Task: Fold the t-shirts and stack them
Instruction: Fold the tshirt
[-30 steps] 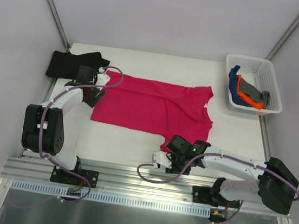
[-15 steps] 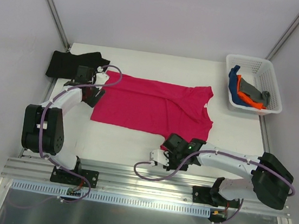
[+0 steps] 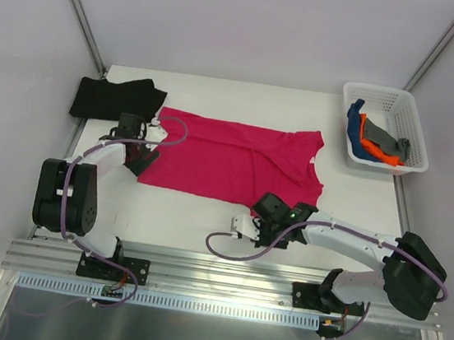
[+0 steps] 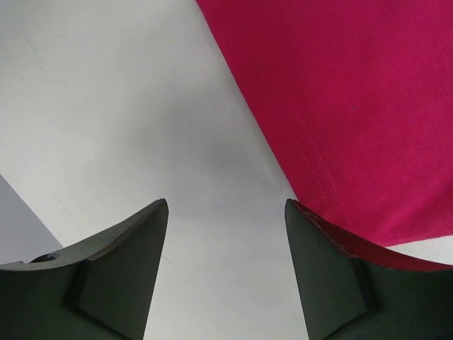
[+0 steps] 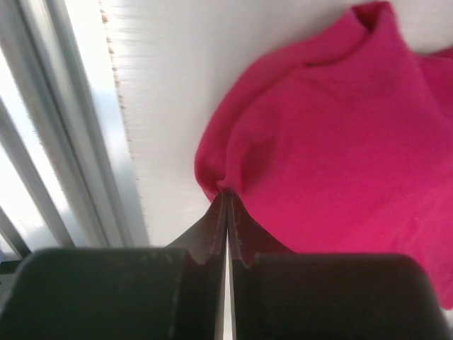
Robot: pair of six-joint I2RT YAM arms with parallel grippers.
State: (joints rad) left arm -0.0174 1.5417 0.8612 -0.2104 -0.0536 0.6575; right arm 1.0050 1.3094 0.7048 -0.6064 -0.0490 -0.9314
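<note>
A crimson-pink t-shirt (image 3: 228, 158) lies spread flat across the middle of the table. My right gripper (image 5: 226, 193) is shut, its tips pinching the near sleeve of the pink t-shirt (image 5: 333, 134), close to the table's front edge; in the top view the right gripper (image 3: 261, 216) sits at that sleeve. At the shirt's left hem my left gripper (image 4: 226, 212) stands open over bare table, its right finger (image 4: 333, 269) just touching the pink cloth (image 4: 354, 92). A black t-shirt (image 3: 113, 96) lies folded at the back left.
A white lattice basket (image 3: 389, 97) at the back right holds blue, orange and grey shirts (image 3: 373, 138). The metal rail (image 5: 49, 149) runs along the table's front edge, right beside my right gripper.
My right gripper has closed on the pink sleeve and shifted a little away from the front edge. The left gripper slid slightly nearer along the shirt's left hem, still open.
</note>
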